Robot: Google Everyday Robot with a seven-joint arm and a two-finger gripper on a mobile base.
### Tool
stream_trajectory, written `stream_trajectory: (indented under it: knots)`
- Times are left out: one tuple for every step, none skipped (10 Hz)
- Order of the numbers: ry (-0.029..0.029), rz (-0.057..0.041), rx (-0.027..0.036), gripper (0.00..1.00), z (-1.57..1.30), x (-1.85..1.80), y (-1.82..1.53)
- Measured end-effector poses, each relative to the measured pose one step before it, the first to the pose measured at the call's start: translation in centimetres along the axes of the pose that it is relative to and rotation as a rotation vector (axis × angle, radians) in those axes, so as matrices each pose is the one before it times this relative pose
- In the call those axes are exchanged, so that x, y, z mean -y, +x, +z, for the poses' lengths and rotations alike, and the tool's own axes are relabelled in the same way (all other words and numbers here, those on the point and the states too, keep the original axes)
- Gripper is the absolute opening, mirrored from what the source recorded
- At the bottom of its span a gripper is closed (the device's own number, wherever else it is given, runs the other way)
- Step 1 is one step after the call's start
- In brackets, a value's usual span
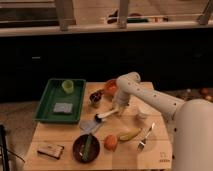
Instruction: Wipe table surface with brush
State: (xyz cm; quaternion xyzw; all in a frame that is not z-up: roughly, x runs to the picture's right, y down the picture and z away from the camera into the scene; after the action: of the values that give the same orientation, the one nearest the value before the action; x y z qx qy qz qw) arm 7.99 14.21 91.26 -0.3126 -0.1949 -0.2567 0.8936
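To the right of the green tray [46,104], on the table surface [65,134], the brush [107,115] lies with its dark head toward the tray and its white handle end beneath the gripper [119,110], which hangs low over it; whether it clasps the handle cannot be told.

1 white arm [161,102] from the lower right, elbow high, wrist vertical, claw [119,109] low at centre.
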Motion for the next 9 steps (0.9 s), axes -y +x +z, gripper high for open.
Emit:
stream_trajectory:
  knots:
    - [-0.00492,-0.01027,0.00918,0.19,0.464,0.231,-0.433]
    - [0.00236,-0.00148,0.00261,0.11,0.052,-0.020,-0.027]
    - [0.00366,-0.00080,0.00036,0.03,0.006,0.132,-0.048]
    - [-0.00085,-0.00143,0.00030,0.00,0.020,0.025,-0.068]
    - [-0.00177,-0.00699,-0.00258,0.00,-0.167,-0.118,-0.230]
    - [0.00552,-0.00619,-0.01308,0.00,-0.898,-0.186,-0.031]
    - [0.01338,-0.00483,-0.01473,0.00,-1.262,-0.034,-0.096]
    - [0.01414,-0.00651,-0.01513,0.00,-1.275,0.177,-0.199]
    - [0.01062,-0.00663,-0.01472,0.00,-0.913,0.182,-0.188]
